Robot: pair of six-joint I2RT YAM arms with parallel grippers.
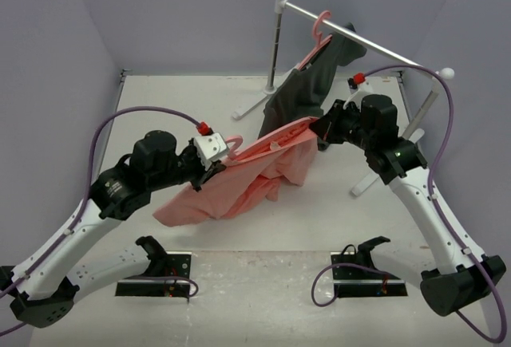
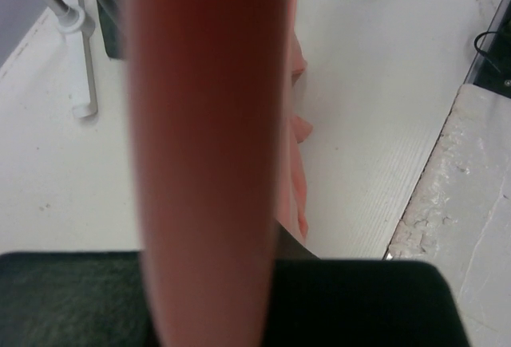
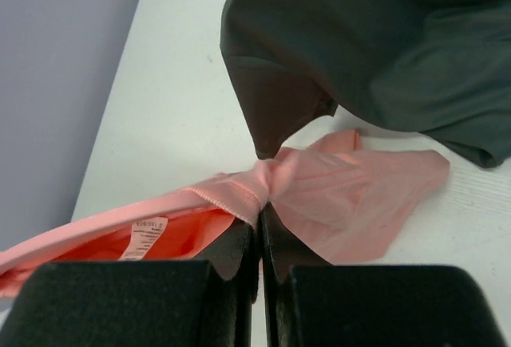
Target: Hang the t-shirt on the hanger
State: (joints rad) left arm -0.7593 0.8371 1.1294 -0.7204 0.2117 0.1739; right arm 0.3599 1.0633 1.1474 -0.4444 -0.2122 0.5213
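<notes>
The salmon-pink t-shirt point(image 1: 255, 175) hangs stretched between my two grippers, its lower part lying on the table. My left gripper point(image 1: 214, 170) is shut on the pink hanger, whose round hook point(image 1: 234, 141) sticks out beside it. In the left wrist view the hanger point(image 2: 207, 124) is a wide blurred pink bar that hides the fingers, with the t-shirt point(image 2: 297, 132) just behind it. My right gripper point(image 1: 318, 129) is shut on the t-shirt's neckline; the right wrist view shows the jaws point(image 3: 260, 207) pinching the hem, the t-shirt point(image 3: 351, 195) and its white label point(image 3: 144, 235).
A white clothes rack with a metal rail point(image 1: 359, 37) stands at the back right, holding the dark grey garment point(image 1: 307, 88) on a twin pink hanger point(image 1: 321, 28). Its foot point(image 1: 363, 183) lies next to my right arm. The grey garment point(image 3: 383, 52) hangs just above my right gripper.
</notes>
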